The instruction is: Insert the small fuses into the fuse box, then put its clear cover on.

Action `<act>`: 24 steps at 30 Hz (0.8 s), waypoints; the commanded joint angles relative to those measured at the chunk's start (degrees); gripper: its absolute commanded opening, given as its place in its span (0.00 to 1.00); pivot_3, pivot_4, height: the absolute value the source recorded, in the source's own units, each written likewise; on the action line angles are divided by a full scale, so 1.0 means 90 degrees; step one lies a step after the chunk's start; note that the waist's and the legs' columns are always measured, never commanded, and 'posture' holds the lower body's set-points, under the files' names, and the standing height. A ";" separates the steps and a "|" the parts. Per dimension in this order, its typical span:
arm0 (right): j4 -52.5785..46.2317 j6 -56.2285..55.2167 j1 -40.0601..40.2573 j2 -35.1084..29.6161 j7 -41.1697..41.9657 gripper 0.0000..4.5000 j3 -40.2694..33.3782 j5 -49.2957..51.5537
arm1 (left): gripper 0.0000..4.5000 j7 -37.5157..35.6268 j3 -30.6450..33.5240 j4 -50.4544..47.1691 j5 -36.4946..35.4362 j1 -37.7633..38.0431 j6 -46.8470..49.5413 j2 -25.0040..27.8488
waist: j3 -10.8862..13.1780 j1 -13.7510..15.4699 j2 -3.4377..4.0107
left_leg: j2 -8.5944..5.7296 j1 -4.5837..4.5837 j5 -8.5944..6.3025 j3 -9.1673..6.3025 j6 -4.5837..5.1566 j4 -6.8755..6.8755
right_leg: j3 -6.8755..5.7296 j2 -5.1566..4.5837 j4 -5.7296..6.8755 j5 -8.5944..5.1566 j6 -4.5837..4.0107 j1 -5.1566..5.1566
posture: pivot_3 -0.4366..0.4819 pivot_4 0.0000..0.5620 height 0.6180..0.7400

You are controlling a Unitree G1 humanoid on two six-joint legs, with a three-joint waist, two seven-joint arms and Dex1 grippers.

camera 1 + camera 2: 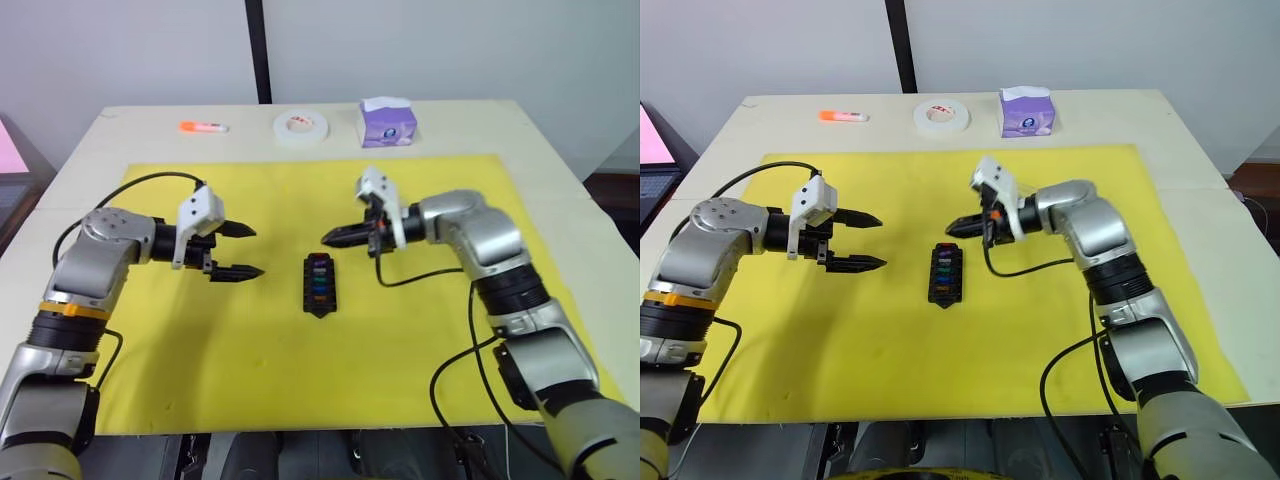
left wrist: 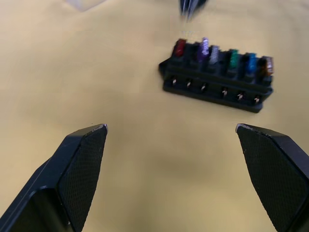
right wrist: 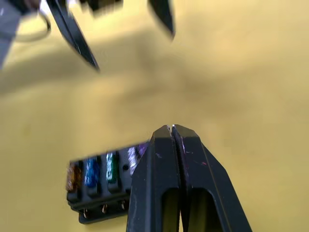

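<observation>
left pincer (image 1: 236,251) at centre-left, fingers spread, pointing toward the fuse box (image 1: 318,284); right pincer (image 1: 332,238), clenched empty, hovers above the box's upper end.

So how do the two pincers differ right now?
The left pincer is open, its fingers spread wide; the right pincer is shut, tips pressed together with nothing seen between them. The left one hovers further out to the side of the fuse box, the right one nearer, just past the box's far end. Both point inward toward each other above the yellow mat, and neither touches the box.
</observation>
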 commanded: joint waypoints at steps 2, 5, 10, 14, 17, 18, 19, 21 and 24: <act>-0.0105 0.0210 -0.0005 -0.1027 -0.0315 0.05 -0.1205 0.0309 | 1.00 0.0675 0.0906 0.1161 0.0188 -0.0204 -0.0700 0.0378 | 0.0000 0.0011 -0.0001 | 0.0000 0.0000 0.0000 0.0000 0.0000 0.0000 | 0.0000 0.0000 -0.0001 0.0000 0.0000 0.0000 | 0.48 0.27 1.00; 0.0566 -0.0384 0.0154 -0.1560 -0.0912 0.21 -0.1404 -0.0199 | 1.00 0.1174 0.1182 0.2180 0.0406 -0.0325 -0.1328 0.0441 | -0.0001 0.0014 -0.0003 | -0.0001 0.0000 0.0000 0.0002 0.0000 -0.0001 | 0.0000 -0.0002 -0.0005 0.0000 0.0000 0.0000 | 0.48 0.27 1.00; 0.1454 -0.1103 0.0154 -0.1886 -0.1337 0.60 -0.1369 -0.0662 | 1.00 0.1261 0.1269 0.3066 0.0520 -0.0454 -0.1817 0.0368 | 0.0000 -0.0010 -0.0001 | -0.0001 0.0001 0.0000 0.0008 0.0000 -0.0004 | 0.0004 -0.0002 -0.0004 0.0000 0.0000 -0.0004 | 0.48 0.27 1.00; 0.1994 -0.1464 0.0036 -0.1986 -0.1415 0.92 -0.1263 -0.0933 | 1.00 0.1164 0.1224 0.3423 0.0577 -0.0509 -0.2027 0.0282 | 0.0001 -0.0010 0.0000 | -0.0001 0.0000 0.0000 0.0012 0.0000 -0.0005 | 0.0007 -0.0002 -0.0002 0.0000 0.0000 -0.0007 | 0.48 0.27 1.00; 0.2108 -0.1533 0.0002 -0.2069 -0.1354 0.99 -0.1275 -0.0976 | 1.00 0.1139 0.1290 0.3535 0.0546 -0.0596 -0.2065 0.0295 | 0.0001 -0.0008 0.0000 | -0.0001 0.0000 0.0000 0.0013 0.0000 -0.0005 | 0.0007 -0.0002 -0.0001 0.0000 0.0000 -0.0008 | 0.48 0.27 1.00; 0.2117 -0.1513 0.0005 -0.2105 -0.1359 0.99 -0.1323 -0.0957 | 1.00 0.1122 0.1313 0.3546 0.0530 -0.0607 -0.2059 0.0322 | 0.0001 -0.0003 0.0000 | 0.0000 0.0000 0.0000 0.0012 0.0000 -0.0006 | 0.0007 -0.0001 -0.0001 0.0000 0.0000 -0.0008 | 0.48 0.27 1.00; 0.2123 -0.1503 0.0008 -0.2127 -0.1365 0.99 -0.1356 -0.0944 | 1.00 0.1108 0.1327 0.3555 0.0520 -0.0615 -0.2056 0.0341 | 0.0001 -0.0002 0.0000 | -0.0001 0.0000 0.0000 0.0012 0.0000 -0.0005 | 0.0007 -0.0001 -0.0001 0.0000 0.0000 -0.0007 | 0.48 0.27 1.00; 0.2119 -0.1447 0.0051 -0.2161 -0.1370 0.99 -0.1437 -0.0882 | 1.00 0.1060 0.1345 0.3587 0.0512 -0.0632 -0.2047 0.0386 | 0.0001 -0.0001 0.0000 | -0.0001 -0.0002 0.0000 0.0013 0.0000 -0.0004 | 0.0008 -0.0002 -0.0001 0.0000 0.0000 -0.0008 | 0.48 0.27 1.00; 0.2115 -0.1475 0.0215 -0.2193 -0.1410 0.99 -0.1486 -0.0875 | 1.00 0.1046 0.1380 0.3594 0.0512 -0.0641 -0.2069 0.0405 | 0.0001 0.0002 0.0000 | -0.0001 -0.0002 0.0000 0.0012 0.0000 -0.0004 | 0.0008 -0.0002 -0.0001 0.0000 0.0000 -0.0008 | 0.48 0.27 1.00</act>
